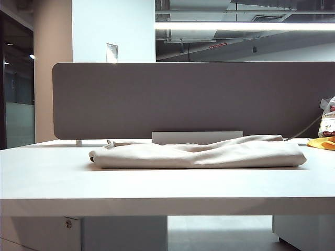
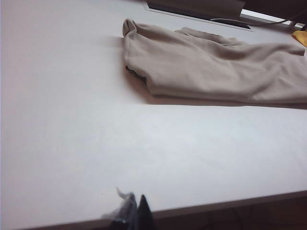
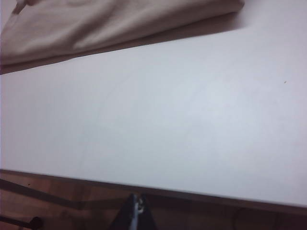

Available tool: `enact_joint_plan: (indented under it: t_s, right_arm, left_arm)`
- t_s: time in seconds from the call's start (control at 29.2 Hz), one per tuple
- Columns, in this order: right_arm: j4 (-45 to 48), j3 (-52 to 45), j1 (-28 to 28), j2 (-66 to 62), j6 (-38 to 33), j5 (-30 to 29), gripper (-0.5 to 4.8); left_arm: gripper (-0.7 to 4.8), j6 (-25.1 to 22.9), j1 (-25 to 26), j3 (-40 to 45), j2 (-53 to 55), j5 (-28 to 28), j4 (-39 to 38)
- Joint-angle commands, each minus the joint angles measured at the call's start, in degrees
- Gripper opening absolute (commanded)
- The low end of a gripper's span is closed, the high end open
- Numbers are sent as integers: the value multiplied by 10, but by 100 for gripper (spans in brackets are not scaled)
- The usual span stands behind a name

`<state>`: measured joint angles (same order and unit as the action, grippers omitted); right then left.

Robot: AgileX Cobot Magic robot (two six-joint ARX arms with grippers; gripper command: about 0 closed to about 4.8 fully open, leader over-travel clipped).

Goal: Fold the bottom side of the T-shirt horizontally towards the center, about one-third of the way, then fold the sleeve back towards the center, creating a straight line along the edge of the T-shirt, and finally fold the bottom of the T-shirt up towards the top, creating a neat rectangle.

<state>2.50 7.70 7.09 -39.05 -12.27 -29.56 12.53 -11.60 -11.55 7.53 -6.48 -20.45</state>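
Note:
The beige T-shirt lies folded into a long flat bundle across the middle of the white desk. Its folded edge faces the desk's front; the hem end, sleeve and neck opening cannot be told apart. In the left wrist view the T-shirt lies far off across bare desk, and my left gripper sits shut and empty at the desk's front edge. In the right wrist view the T-shirt also lies well away, while my right gripper is shut and empty, just off the front edge. Neither gripper shows in the exterior view.
A grey partition runs along the desk's back, with a low grey box behind the shirt. A small yellow-orange item and a printed bag sit at the far right. A cable slot lies beyond the shirt.

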Motion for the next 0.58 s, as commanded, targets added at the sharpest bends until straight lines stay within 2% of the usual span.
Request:
enact_joint_plan:
  t_s: [0.03, 0.21, 0.24, 0.38, 0.45, 0.58]
  right_arm:
    - [7, 3, 0, 0, -1, 0, -5]
    - [7, 3, 0, 0, -1, 0, -5]
    - [7, 3, 0, 0, -1, 0, -5]
    - [7, 3, 0, 0, -1, 0, -5]
    - [7, 3, 1, 0, -1, 1, -5]
    - [8, 3, 1, 0, -1, 1, -5]
  left_arm:
    - [-5, 1, 1, -1, 0, -2, 6]
    - [-5, -9, 1, -1, 0, 0, 8]
    - [-5, -40, 1, -1, 0, 14, 15]
    - [-5, -76, 10, 5, 0, 77, 57]
    - [-5, -92, 34, 7, 0, 89, 73]
    - [-5, -92, 93, 8, 0, 77, 75]
